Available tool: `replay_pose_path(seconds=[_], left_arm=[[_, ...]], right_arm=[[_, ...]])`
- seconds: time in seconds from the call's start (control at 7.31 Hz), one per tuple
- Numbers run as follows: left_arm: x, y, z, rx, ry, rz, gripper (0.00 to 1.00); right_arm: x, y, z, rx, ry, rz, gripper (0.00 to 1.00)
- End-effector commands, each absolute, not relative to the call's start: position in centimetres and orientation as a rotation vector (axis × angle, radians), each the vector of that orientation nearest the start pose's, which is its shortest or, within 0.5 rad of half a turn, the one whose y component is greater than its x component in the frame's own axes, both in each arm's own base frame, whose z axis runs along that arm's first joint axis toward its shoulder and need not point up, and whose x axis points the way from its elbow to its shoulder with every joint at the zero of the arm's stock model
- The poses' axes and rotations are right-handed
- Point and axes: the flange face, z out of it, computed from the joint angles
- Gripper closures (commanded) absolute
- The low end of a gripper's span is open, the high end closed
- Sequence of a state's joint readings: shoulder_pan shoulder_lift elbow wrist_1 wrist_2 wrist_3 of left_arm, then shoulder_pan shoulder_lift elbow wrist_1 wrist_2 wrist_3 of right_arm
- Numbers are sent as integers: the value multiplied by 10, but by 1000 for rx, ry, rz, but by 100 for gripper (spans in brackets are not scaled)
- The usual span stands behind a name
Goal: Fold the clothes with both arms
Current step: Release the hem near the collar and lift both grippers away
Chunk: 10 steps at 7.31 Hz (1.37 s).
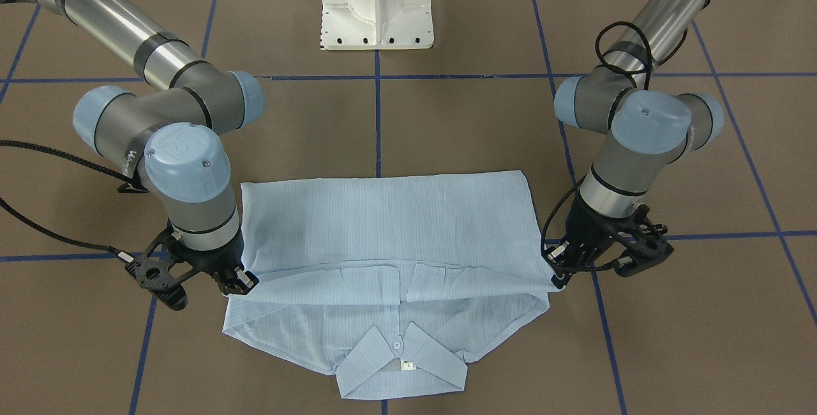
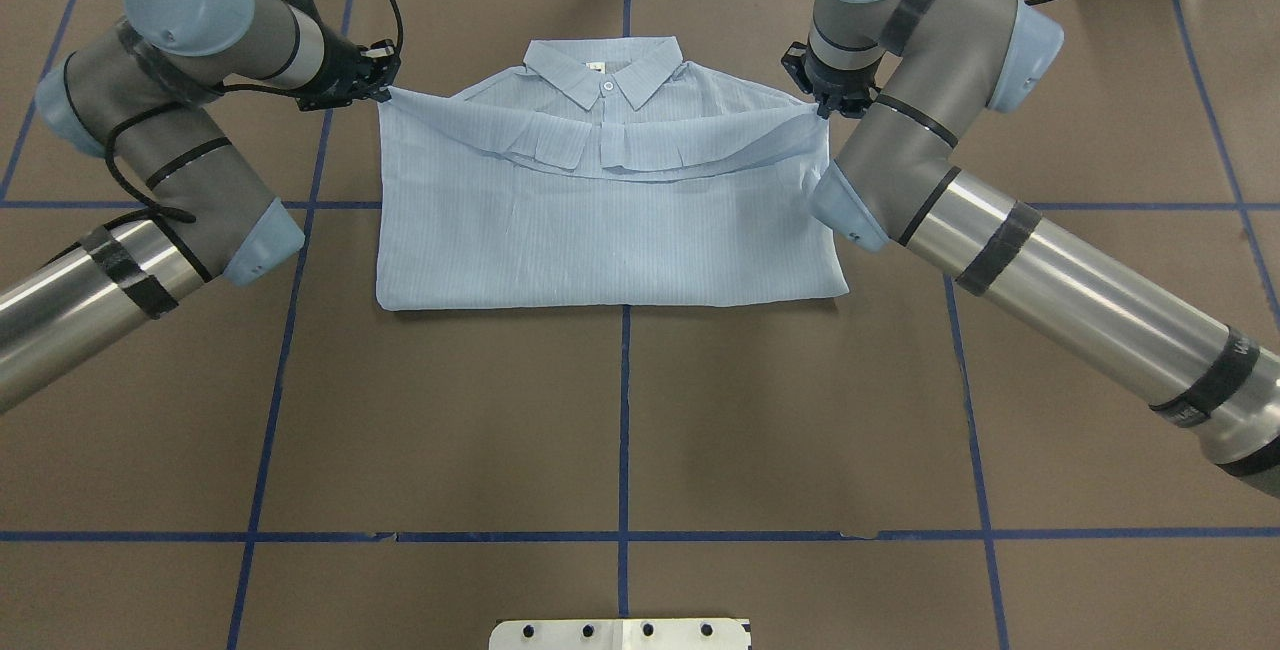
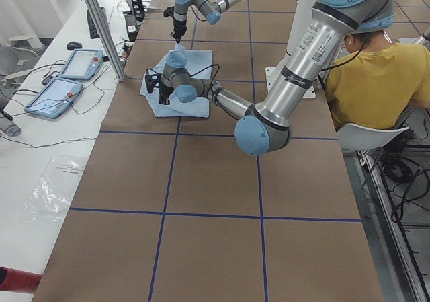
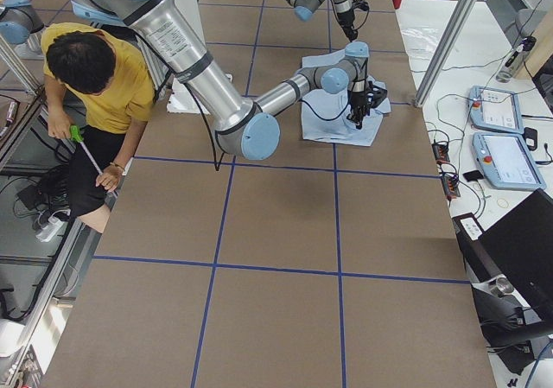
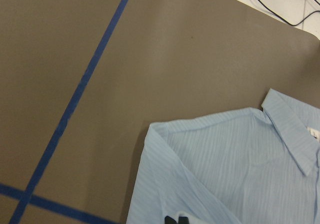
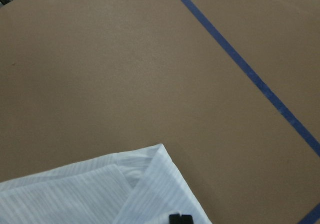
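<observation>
One camera faces the pedestal from across the table, looking steeply down; another looks down from behind it. Two more look along the table from its ends, farther off. The wrist cameras sit close over the shirt, which all six views share.

Left arm and right arm: silver tubes, grey joints, pale-blue caps, black cables.

Pale-blue, finely striped shirt; brown table gridded with dark-blue tape; white pedestal.
</observation>
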<state>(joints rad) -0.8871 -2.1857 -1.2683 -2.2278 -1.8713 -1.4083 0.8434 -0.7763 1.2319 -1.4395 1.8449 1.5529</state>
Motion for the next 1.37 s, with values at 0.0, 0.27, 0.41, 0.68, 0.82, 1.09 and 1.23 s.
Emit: replay_pose_path(seconds=[0.0, 0.27, 0.41, 0.68, 0.82, 1.09, 1.23], left_arm=[[418, -660, 400, 245, 975, -504, 100], [424, -660, 398, 270, 964, -476, 100], [425, -661, 395, 274, 967, -474, 100], [426, -663, 395, 273, 965, -473, 93], [427, -661, 396, 272, 965, -472, 86], [425, -661, 393, 279, 973, -470, 58], [421, -659, 386, 291, 996, -464, 55]], right_arm=[[-460, -678, 340, 3, -634, 712, 100], [-465, -679, 355, 11, -604, 697, 100], [-466, -679, 352, 12, -605, 697, 100], [-466, -679, 351, 12, -610, 696, 100], [-467, -677, 350, 12, -613, 690, 63], [-468, -667, 347, 16, -628, 676, 19], [-459, -654, 350, 19, -653, 668, 1]])
